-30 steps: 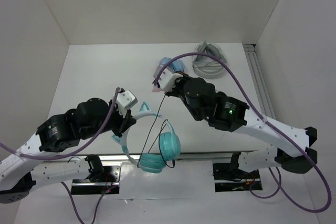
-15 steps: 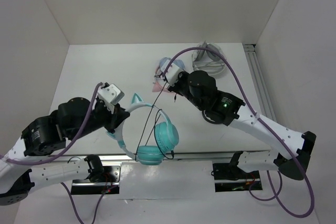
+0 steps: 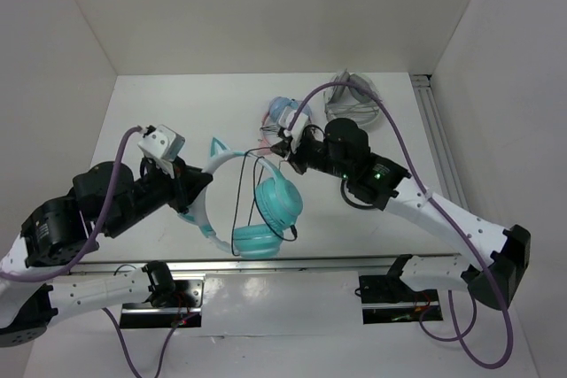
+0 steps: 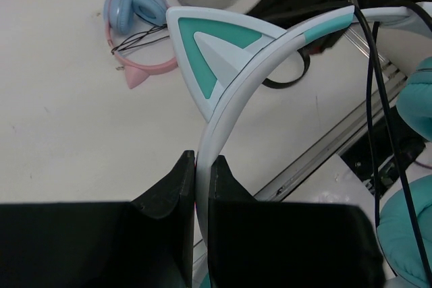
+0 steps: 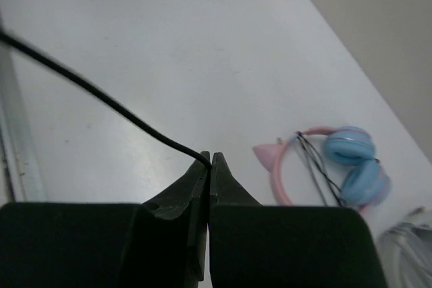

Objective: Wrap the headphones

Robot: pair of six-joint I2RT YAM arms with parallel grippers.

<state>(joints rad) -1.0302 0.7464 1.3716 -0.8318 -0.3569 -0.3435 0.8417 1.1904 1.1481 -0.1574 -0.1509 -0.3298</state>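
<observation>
Left gripper (image 4: 201,166) is clamped on the pale headband of the headphones (image 4: 214,52), fingers on either side of the band just below one cat ear. In the top view this puts the headphones (image 3: 276,201) at lower centre of the frame. The headband arcs from the left gripper (image 3: 195,194) toward the middle, and the two teal cups hang at the lower end, above the desk's (image 3: 177,112) near edge.

The right gripper (image 5: 210,160) is pressed together on the thin black cable (image 5: 101,96), which leaves its tips toward the upper left of the wrist view. From above, the right gripper (image 3: 280,142) sits just beyond the upper right end of the headband. The cable (image 3: 241,210) drops from it in a loose loop across the band and down past the cups.

So the free cable lies along the band's span, with the right arm nearer its loose end and the left arm only holding. The next move probably calls for carrying that end around the headband.

The pink headphones (image 3: 279,112) and a grey coil (image 3: 354,104) lie at upper centre, side by side. No container shows.
</observation>
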